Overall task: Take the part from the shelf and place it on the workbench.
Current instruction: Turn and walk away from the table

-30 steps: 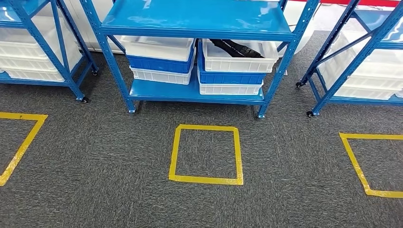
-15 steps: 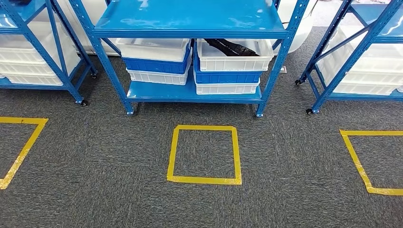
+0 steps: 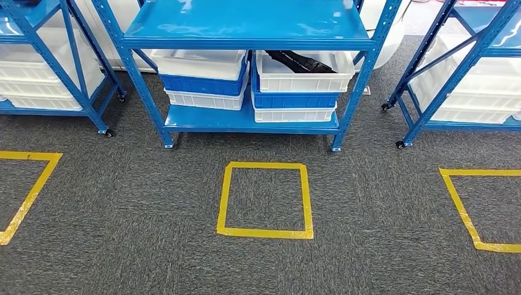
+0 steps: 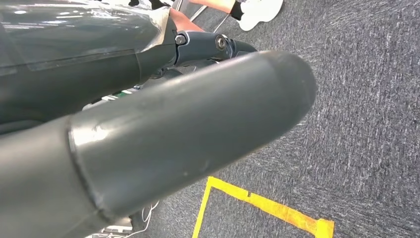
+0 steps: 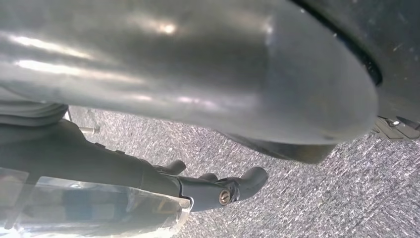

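While we stand facing the blue shelf (image 3: 249, 27) across the grey carpet, the task looks barely begun: nothing has been lifted, and no tabletop for the delivery is in sight. Our best guess at the part is the dark object (image 3: 301, 61) lying in the upper white bin (image 3: 304, 78) on the right of the lower shelf level; we cannot tell exactly what it is. Beside it, on the left, sits another stack of white and blue bins (image 3: 203, 80). A yellow tape square (image 3: 264, 200) marks the floor just before the shelf, and it looks like the spot where we should stand for the reach.

Our left robot hand (image 4: 188, 119) hangs low over the carpet, near another yellow tape mark (image 4: 262, 206); its thumb fills most of the wrist view, we make out nothing in its grip, and how far the fingers are spread we cannot tell. Our right robot hand (image 5: 208, 191) also hangs over the carpet, dark fingers loosely curled with nothing visible in them; whether it counts as closed we cannot say.

Everything remains: approaching, reaching in, grasping, carrying, setting down.
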Tool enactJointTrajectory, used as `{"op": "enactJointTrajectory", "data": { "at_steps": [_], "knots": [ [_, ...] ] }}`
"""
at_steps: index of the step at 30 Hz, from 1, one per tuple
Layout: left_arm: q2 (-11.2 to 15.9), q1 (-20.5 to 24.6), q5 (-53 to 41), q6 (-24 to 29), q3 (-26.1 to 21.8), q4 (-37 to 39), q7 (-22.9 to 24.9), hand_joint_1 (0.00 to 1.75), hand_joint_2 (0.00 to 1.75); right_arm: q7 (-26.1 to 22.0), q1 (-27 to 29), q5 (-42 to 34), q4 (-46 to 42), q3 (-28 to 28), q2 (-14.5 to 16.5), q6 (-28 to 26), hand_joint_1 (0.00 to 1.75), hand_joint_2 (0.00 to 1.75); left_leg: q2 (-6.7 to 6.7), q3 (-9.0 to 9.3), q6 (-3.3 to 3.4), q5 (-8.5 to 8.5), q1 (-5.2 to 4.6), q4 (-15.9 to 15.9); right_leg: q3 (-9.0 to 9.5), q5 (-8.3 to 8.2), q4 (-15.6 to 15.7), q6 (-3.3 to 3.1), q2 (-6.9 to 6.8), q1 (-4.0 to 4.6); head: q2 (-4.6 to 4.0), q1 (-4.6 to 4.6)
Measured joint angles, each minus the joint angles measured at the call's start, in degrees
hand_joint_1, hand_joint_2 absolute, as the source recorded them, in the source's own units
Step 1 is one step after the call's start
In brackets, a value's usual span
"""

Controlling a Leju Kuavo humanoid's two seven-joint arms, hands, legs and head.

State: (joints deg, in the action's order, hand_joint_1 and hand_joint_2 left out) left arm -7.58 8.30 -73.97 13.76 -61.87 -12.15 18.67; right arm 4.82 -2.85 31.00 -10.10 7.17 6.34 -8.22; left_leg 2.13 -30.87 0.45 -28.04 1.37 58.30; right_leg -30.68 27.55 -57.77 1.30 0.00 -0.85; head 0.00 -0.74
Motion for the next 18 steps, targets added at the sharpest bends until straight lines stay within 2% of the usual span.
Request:
{"op": "enactJointTrajectory", "data": {
  "at_steps": [3,6,7,8,10,11,12,13,15,16,17,18],
  "knots": [
    [0.06,0.01,-0.03,-0.02,0.0,0.0,0.0,0.0,0.0,0.32,-0.01,-0.07,0.0,0.0,0.12,0.0,0.0,0.0,0.0,-0.08,0.33,-0.14,-0.25,0.05,0.04,-0.09,0.13,0.19,0.0,-0.27,0.0,0.01],
    [0.06,0.08,0.09,0.02,-0.01,0.0,0.0,0.0,0.0,0.53,-0.05,-0.06,0.0,0.0,0.12,0.0,0.0,0.0,0.08,0.36,1.17,0.38,-0.13,-1.09,0.11,-0.07,0.35,0.67,-0.02,-0.13,0.0,0.01],
    [0.03,0.12,0.16,0.05,-0.01,0.0,0.0,0.0,0.0,0.58,-0.07,-0.05,0.0,-0.01,0.08,0.0,0.0,0.0,0.16,0.62,1.46,0.69,0.11,-1.67,-0.5,0.58,-0.86,0.66,-0.02,-0.02,0.0,-0.06],
    [-0.01,0.15,0.27,0.07,-0.02,0.0,0.0,0.0,0.0,0.63,-0.07,-0.05,0.0,-0.01,0.03,0.0,0.0,0.0,0.25,0.87,1.66,0.92,0.36,-2.12,-1.83,1.77,-3.48,0.55,-0.03,0.01,0.0,-0.2],
    [-0.05,0.16,0.62,0.08,-0.17,0.0,0.0,0.0,0.0,0.72,-0.02,-0.06,0.0,-0.03,-0.11,0.0,0.0,0.0,0.35,0.93,1.76,0.9,0.51,-2.31,-6.05,4.72,-11.47,0.39,-0.01,-0.2,0.0,-0.35],
    [-0.06,0.15,0.8,0.07,-0.31,0.0,0.0,0.0,0.0,0.75,0.05,-0.07,0.0,-0.04,-0.19,0.0,0.0,0.0,0.37,1.01,1.69,0.8,0.54,-2.29,-7.81,5.52,-14.68,0.6,-0.02,-0.35,0.0,-0.39],
    [-0.07,0.15,0.98,0.06,-0.46,0.0,0.0,0.0,0.0,0.77,0.09,-0.07,0.0,-0.05,-0.28,0.0,0.0,0.0,0.36,1.16,1.52,0.66,0.6,-2.26,-8.61,5.36,-15.88,1.06,-0.02,-0.54,0.0,-0.36],
    [-0.07,0.13,1.08,0.03,-0.6,0.01,0.0,0.0,0.0,0.78,0.1,-0.08,0.0,-0.07,-0.35,0.0,0.0,0.0,0.34,1.42,1.25,0.47,0.71,-2.23,-8.2,4.25,-14.69,1.71,-0.05,-0.79,0.0,-0.4],
    [-0.09,0.11,1.22,0.0,-0.76,0.02,0.0,0.0,0.0,0.8,0.1,-0.08,0.0,-0.13,-0.46,0.01,0.0,0.0,0.28,2.2,0.4,-0.1,0.99,-2.18,-4.72,0.68,-7.19,3.11,-0.29,-1.44,0.0,-0.47],
    [-0.07,0.1,1.25,-0.02,-0.81,0.02,0.0,0.0,0.0,0.81,0.11,-0.08,0.0,-0.18,-0.45,0.02,0.0,0.0,0.26,2.53,-0.16,-0.51,0.97,-2.09,-2.91,-0.46,-3.53,3.27,-0.29,-1.5,0.0,-0.66],
    [-0.04,0.13,1.27,0.01,-0.85,0.02,0.0,0.0,0.0,0.82,0.14,-0.07,0.0,-0.23,-0.43,0.03,0.0,0.0,0.26,2.76,-0.67,-0.85,0.88,-2.03,-1.68,-0.99,-1.13,2.92,-0.21,-1.52,0.0,-0.69],
    [-0.01,0.18,1.3,0.03,-0.87,0.01,0.0,0.0,0.0,0.83,0.18,-0.05,0.0,-0.28,-0.4,0.04,0.0,0.0,0.27,2.87,-1.09,-1.12,0.77,-1.99,-1.15,-0.87,-0.18,2.27,-0.09,-1.39,0.0,-0.69]
  ]
}}
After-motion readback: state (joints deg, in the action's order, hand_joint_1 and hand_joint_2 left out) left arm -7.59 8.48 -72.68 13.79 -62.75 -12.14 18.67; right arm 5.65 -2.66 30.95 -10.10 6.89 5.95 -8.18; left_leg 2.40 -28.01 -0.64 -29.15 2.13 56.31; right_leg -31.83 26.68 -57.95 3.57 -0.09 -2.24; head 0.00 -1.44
